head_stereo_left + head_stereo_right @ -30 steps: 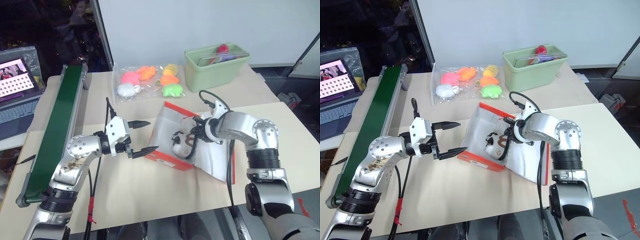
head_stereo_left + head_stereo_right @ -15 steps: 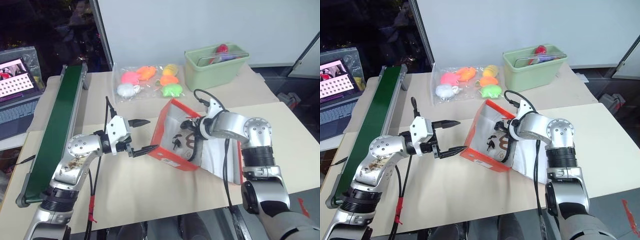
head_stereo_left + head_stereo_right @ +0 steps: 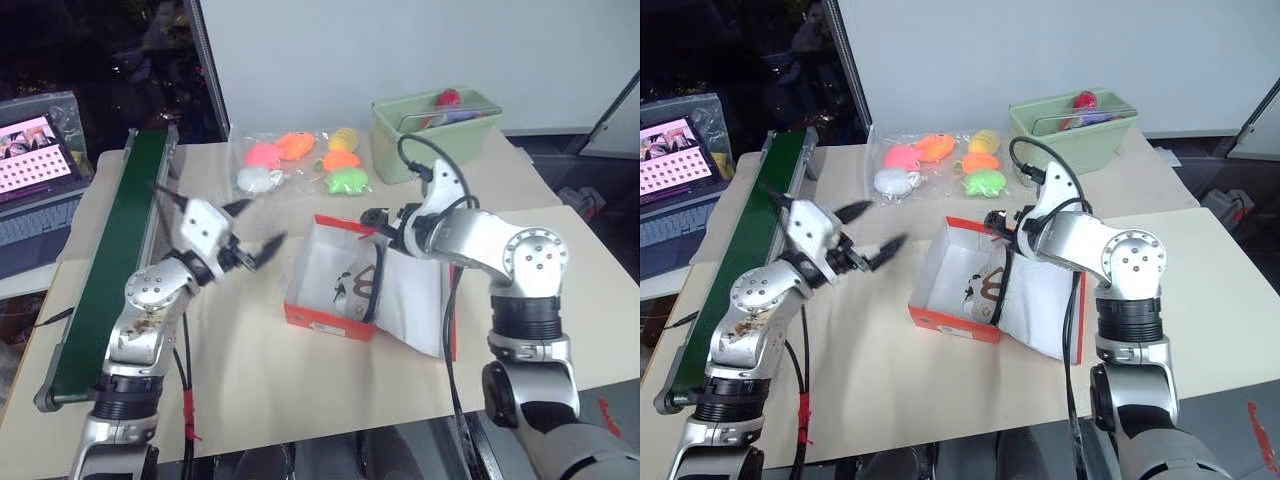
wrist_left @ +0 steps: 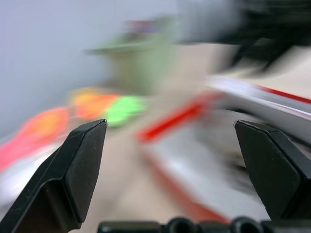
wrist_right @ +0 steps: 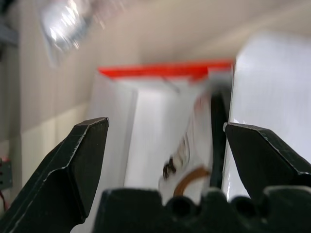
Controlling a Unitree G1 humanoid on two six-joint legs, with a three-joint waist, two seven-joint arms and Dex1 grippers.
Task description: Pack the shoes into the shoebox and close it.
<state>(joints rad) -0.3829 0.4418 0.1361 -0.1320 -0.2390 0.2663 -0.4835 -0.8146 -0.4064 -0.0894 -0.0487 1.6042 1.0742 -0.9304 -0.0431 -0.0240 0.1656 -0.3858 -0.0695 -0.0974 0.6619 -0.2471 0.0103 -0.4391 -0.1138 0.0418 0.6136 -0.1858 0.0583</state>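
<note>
Currently I log the shoebox (image 3: 330,300) mid-table, flat and open, a white shoe (image 3: 352,288) inside, its lid (image 3: 418,305) lying toward my right. Half a second ago it stood tipped; now my right gripper (image 3: 385,222) has lifted above its far rim, jaws apart. Left gripper (image 3: 255,228) has swung away, jaws apart, empty. Beyond: green tub (image 3: 437,135), bagged toys (image 3: 298,160); conveyor (image 3: 115,250) at left.

Robot test lab, pale worktop (image 3: 300,380) against a plain white wall panel (image 3: 400,50), green conveyor belt (image 3: 110,270) along the left edge, laptop (image 3: 35,175) far left, bagged plastic toys (image 3: 295,160) and green tub (image 3: 435,135) at the far side
</note>
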